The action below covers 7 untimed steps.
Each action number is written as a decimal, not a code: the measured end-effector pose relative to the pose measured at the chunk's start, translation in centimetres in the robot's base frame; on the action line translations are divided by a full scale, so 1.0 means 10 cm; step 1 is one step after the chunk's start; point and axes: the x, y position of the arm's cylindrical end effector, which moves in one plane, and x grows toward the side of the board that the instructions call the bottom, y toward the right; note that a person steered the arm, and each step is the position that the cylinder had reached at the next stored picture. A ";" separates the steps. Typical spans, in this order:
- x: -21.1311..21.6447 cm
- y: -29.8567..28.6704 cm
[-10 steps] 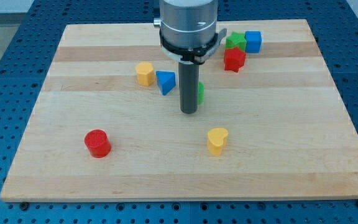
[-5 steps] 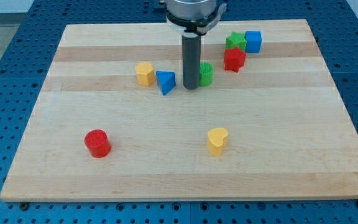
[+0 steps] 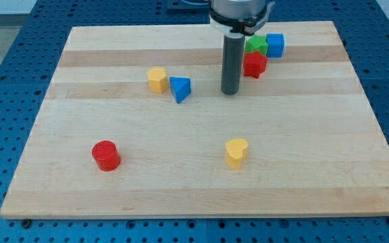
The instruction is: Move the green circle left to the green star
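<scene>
The green star sits near the view's top right, with a blue cube touching its right side and a red star just below it. My tip rests on the board just left of and below the red star. The green circle does not show; the rod stands where it was last seen and may hide it.
A yellow block and a blue triangle sit side by side left of the rod. A yellow heart lies lower down in the middle. A red cylinder sits at the lower left.
The rod has moved up and to the right, toward the red star. The green circle moved with it at first and is now out of sight behind the rod.
</scene>
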 end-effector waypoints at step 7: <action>-0.74 0.00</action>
